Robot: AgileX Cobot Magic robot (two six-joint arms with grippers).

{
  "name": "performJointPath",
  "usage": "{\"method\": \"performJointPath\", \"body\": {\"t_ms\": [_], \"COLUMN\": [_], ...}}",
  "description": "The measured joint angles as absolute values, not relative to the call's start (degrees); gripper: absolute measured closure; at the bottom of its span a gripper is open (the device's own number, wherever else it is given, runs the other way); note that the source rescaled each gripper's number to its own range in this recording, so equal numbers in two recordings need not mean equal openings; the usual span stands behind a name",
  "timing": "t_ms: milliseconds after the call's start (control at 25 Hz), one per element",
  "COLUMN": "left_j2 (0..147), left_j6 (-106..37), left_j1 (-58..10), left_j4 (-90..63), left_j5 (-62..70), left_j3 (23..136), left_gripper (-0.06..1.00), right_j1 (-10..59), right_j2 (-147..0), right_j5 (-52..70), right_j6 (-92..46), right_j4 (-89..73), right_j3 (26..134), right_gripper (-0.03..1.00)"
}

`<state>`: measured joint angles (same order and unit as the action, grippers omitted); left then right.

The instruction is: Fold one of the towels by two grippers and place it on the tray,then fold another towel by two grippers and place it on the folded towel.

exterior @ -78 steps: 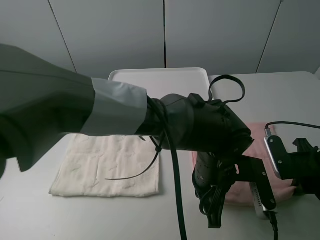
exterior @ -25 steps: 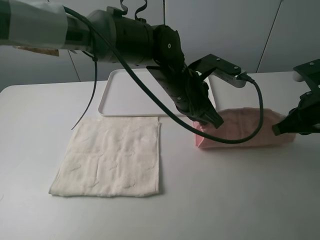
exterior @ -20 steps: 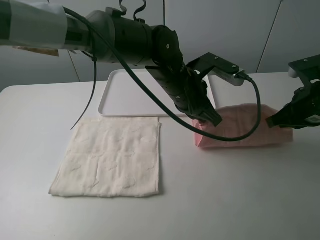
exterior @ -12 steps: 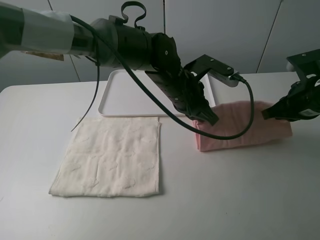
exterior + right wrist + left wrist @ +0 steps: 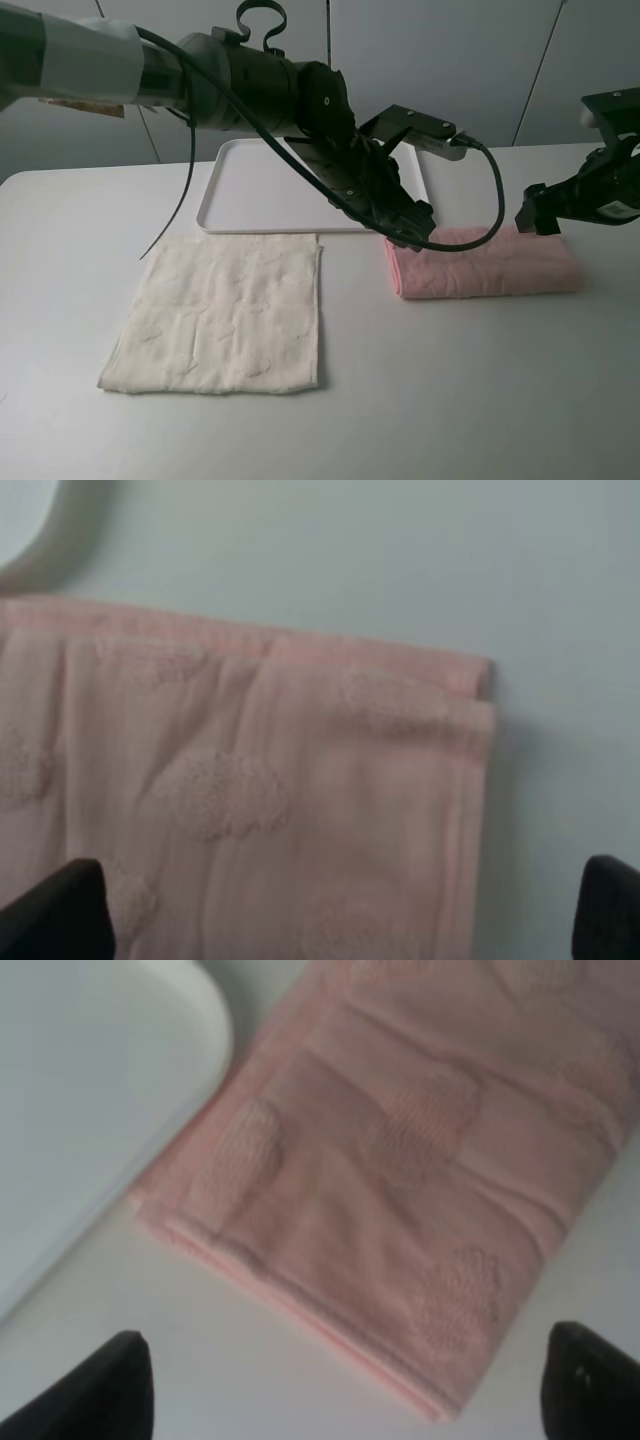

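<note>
Pink folded terry towel (image 5: 485,268) lay on the white table (image 5: 450,400), long axis 9-to-3, white plastic tray (image 5: 215,205) at its 10 o'clock. Left gripper (image 5: 412,232) hovered over the 9 end, right gripper (image 5: 538,215) over the 3 end, both spread wide, probably empty.

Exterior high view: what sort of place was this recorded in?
Most likely a robotics lab test bench, not a home: a plain white table against grey wall panels, with a white tray, a folded pink towel and a flat cream towel staged on it.
</note>
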<state>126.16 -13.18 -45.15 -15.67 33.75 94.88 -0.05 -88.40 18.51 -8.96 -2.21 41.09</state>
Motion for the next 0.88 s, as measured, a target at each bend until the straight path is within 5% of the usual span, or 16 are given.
{"method": "performJointPath", "body": {"t_ms": [360, 880], "left_j2": [133.8, 144.0], "left_j6": [7.4, 22.8], "left_j1": [-45.1, -45.1], "left_j4": [-2.0, -3.1], "left_j5": [53.4, 65.0], "left_j3": [113.0, 125.2], "left_gripper": [-0.05, -0.01], "right_j1": [-5.0, -5.1], "right_j2": [-93.6, -96.2], "right_j5": [40.0, 44.6], "right_j6": [-7.2, -7.0], "right_j4": [-2.2, -1.9], "right_j3": [52.7, 54.0], "right_gripper": [-0.03, -0.03]}}
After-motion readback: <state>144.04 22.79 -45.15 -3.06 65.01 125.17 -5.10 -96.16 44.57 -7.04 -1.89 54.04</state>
